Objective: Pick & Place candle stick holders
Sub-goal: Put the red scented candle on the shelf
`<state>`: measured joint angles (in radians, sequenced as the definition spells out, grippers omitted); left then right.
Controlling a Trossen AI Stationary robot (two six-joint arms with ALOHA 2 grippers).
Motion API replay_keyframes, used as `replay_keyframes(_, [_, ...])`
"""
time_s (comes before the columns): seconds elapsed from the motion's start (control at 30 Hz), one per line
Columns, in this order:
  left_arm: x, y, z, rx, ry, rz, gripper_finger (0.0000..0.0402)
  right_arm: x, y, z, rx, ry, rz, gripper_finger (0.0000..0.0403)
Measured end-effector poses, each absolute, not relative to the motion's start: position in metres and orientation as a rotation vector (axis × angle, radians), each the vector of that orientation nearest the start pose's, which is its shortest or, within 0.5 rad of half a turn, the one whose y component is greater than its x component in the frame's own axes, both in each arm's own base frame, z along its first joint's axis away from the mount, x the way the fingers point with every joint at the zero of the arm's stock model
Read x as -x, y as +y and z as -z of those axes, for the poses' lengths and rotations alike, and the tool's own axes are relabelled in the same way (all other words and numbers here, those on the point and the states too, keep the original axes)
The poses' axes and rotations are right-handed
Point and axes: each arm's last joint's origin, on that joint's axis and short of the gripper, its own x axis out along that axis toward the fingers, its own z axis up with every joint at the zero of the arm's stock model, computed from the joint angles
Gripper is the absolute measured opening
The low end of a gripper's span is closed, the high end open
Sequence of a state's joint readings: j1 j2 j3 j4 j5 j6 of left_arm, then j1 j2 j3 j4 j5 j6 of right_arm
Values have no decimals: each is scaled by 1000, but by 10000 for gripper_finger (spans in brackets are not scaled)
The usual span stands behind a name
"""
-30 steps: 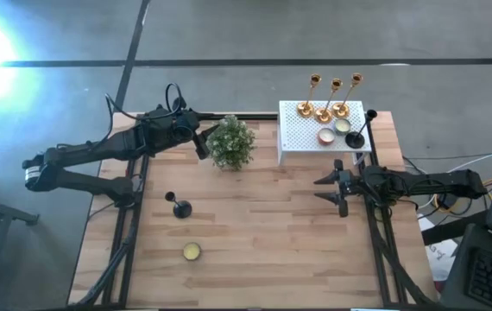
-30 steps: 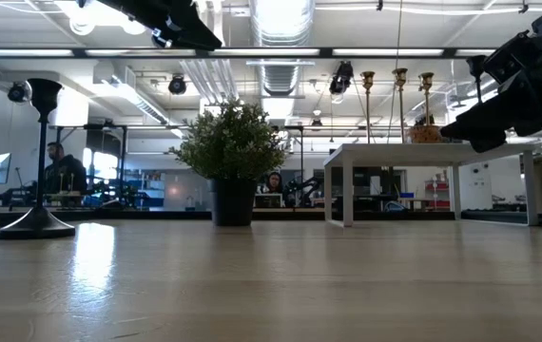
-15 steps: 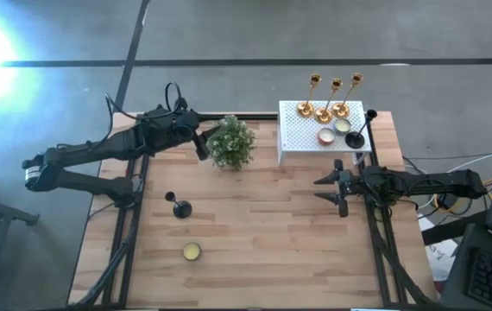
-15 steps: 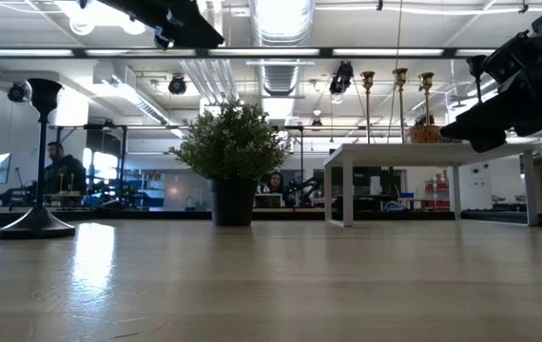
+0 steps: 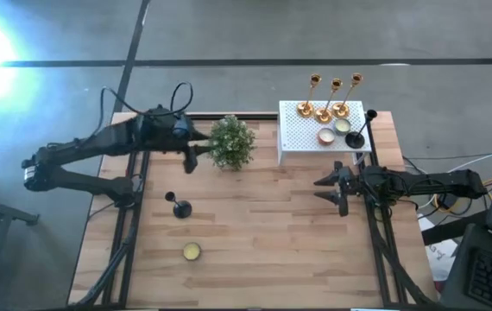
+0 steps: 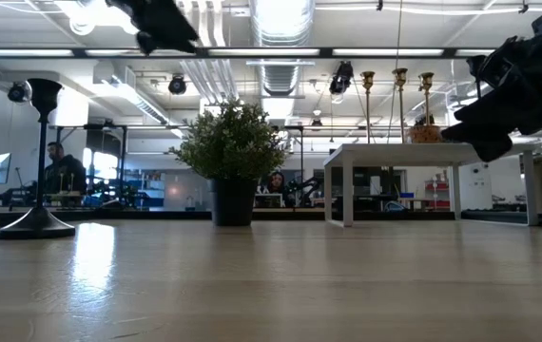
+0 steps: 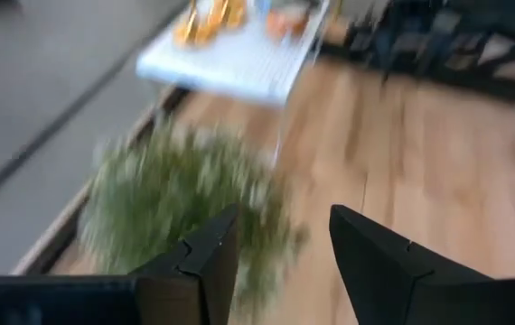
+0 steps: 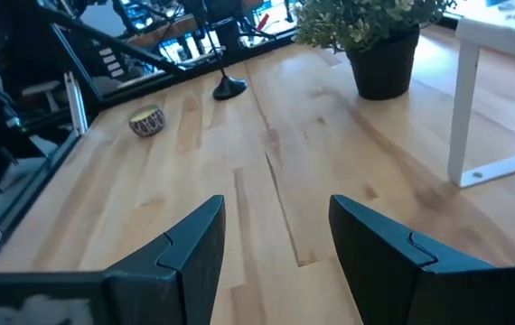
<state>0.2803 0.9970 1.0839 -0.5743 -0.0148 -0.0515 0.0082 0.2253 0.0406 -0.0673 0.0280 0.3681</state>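
Observation:
Three gold candle stick holders [image 5: 322, 108] stand on their round bases on the white perforated box [image 5: 302, 138] at the far right. A black holder [image 5: 356, 138] stands at the box's right edge. Another black holder [image 5: 179, 207] stands alone on the table's left half and also shows in the low view [image 6: 41, 161]. My left gripper [image 5: 190, 160] hovers open just left of the potted plant [image 5: 231, 142], above the table, with nothing between its fingers [image 7: 280, 226]. My right gripper [image 5: 337, 192] waits open near the box's near side [image 8: 276, 212].
A small round yellow cup [image 5: 192, 251] sits near the front left, close to the lone black holder. Two small cups [image 5: 332, 131] lie on the box. The wooden table [image 5: 263, 233] has bare room in its middle and near right.
My left gripper has swung away from the plant, a little toward the table's near and left edges, tipping and rolling as it went; its fingers stay open. My right gripper has rolled slightly in place. No holder has moved.

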Motion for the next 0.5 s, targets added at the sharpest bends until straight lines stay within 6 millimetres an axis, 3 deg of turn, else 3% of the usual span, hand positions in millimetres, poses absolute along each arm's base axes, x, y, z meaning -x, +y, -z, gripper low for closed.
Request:
replay_keyframes(0.13, [-176,38,-371,136,636,-434,165,-108,0,-152,-371,244,67,192])
replay_keyframes(0.27, [-161,17,-384,129,644,-503,142,-108,0,-153,-373,239,67,192])
replay_keyframes(0.5, [-148,-11,-374,291,710,-508,126,-108,0,-153,-382,238,67,192])
